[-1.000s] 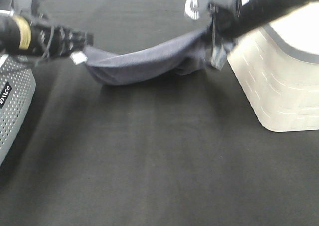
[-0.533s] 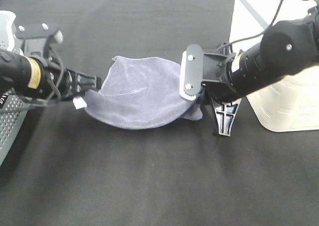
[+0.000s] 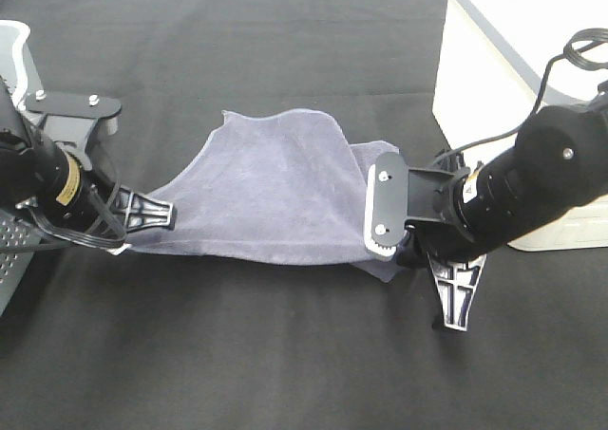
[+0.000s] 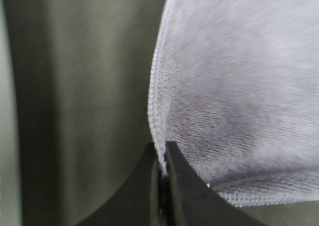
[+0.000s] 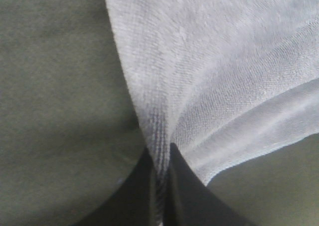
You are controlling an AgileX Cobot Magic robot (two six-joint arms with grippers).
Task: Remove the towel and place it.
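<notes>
The slate-grey towel [image 3: 271, 188] lies stretched over the black table between my two grippers, its far edge rumpled. My left gripper [image 3: 142, 223] is shut on the towel's left corner, low over the table, with a small white tag just below it. My right gripper [image 3: 427, 264] is shut on the towel's right corner, which partly hides under the arm. The left wrist view shows the closed tips of the left gripper [image 4: 162, 161] pinching the stitched edge of the towel [image 4: 234, 86]. In the right wrist view the right gripper [image 5: 159, 161] pinches a fold of the towel [image 5: 224, 61].
A white basket [image 3: 494, 60] stands at the back right, close behind the right arm. A grey perforated basket [image 3: 11, 259] sits at the left edge beside the left arm. Black table surface [image 3: 285, 354] runs along the front.
Both arms have come down and toward the front with the towel. It sagged in the air between them a second ago and now lies spread low on the table.
</notes>
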